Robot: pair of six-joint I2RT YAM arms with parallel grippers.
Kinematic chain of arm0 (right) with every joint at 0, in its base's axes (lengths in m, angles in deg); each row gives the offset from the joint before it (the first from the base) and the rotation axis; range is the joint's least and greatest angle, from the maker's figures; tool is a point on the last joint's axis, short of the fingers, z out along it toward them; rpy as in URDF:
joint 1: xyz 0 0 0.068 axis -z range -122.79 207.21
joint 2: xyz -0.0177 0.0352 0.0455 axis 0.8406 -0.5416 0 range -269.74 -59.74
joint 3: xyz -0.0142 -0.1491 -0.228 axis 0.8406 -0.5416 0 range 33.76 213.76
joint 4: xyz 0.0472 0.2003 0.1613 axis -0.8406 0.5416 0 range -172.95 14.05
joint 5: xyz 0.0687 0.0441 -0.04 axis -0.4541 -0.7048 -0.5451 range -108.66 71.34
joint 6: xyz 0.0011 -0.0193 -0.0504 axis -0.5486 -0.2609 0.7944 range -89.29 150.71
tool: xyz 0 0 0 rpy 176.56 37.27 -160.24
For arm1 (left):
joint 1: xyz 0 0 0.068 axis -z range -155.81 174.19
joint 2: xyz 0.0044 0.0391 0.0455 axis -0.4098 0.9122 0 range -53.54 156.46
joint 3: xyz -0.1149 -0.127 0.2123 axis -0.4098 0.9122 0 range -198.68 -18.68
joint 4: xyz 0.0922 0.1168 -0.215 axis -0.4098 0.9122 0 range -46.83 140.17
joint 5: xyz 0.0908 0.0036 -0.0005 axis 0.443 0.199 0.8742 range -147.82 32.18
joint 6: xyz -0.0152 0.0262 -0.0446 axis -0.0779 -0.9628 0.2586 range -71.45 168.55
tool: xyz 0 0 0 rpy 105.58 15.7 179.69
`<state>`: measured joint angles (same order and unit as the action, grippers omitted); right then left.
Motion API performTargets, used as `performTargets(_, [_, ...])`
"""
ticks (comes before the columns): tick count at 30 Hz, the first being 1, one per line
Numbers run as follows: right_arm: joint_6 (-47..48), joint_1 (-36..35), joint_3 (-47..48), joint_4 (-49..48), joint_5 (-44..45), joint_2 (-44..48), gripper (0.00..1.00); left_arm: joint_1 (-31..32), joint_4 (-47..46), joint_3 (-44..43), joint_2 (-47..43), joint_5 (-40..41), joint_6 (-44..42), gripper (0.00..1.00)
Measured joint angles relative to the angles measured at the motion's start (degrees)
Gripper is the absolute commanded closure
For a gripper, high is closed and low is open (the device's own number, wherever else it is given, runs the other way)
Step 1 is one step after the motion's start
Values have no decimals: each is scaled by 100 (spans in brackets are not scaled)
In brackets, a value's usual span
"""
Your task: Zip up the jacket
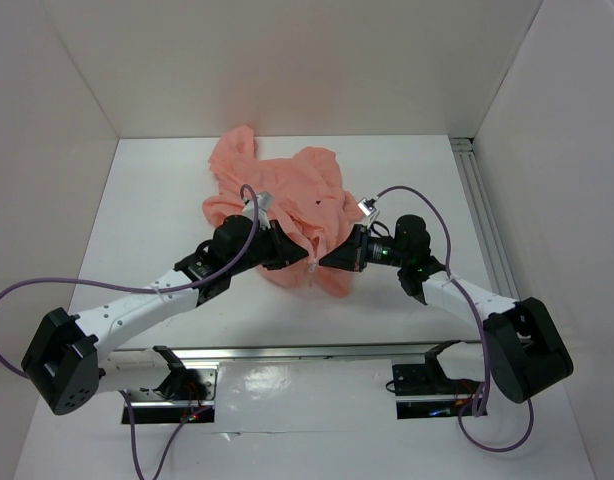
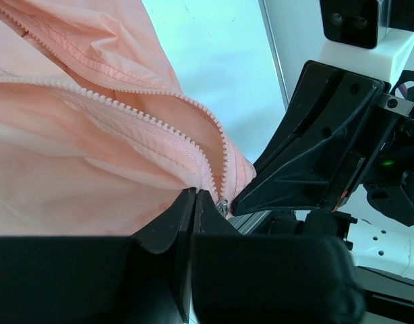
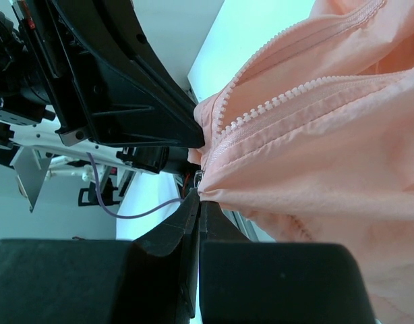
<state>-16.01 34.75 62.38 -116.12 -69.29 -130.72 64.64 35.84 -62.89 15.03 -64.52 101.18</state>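
Observation:
The salmon-pink jacket [image 1: 287, 195] lies crumpled at the middle of the white table, its lower front edge lifted between both grippers. My left gripper [image 1: 290, 256] is shut on the jacket's hem just left of the zipper bottom; in the left wrist view [image 2: 195, 194] its jaws pinch the fabric beside the small pale zipper pull [image 2: 222, 205]. My right gripper [image 1: 333, 258] faces it from the right, shut on the hem on the other side [image 3: 199, 197]. The zipper teeth [image 3: 274, 101] run apart above the pull [image 3: 199, 177]; the zipper is open.
An aluminium rail [image 1: 484, 225] runs along the table's right side. A metal strip [image 1: 307, 352] lies at the near edge by the arm bases. White walls enclose the table on three sides. The two grippers' fingertips are almost touching.

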Motion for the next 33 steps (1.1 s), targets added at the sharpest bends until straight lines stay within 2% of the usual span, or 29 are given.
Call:
performTargets(13, [-72, 0, 0, -26, 55, 0, 100, 0, -2, 0, -13, 2, 0, 100])
performTargets(33, [350, 0, 293, 219, 26, -164, 100, -2, -151, 127, -39, -114, 0, 100])
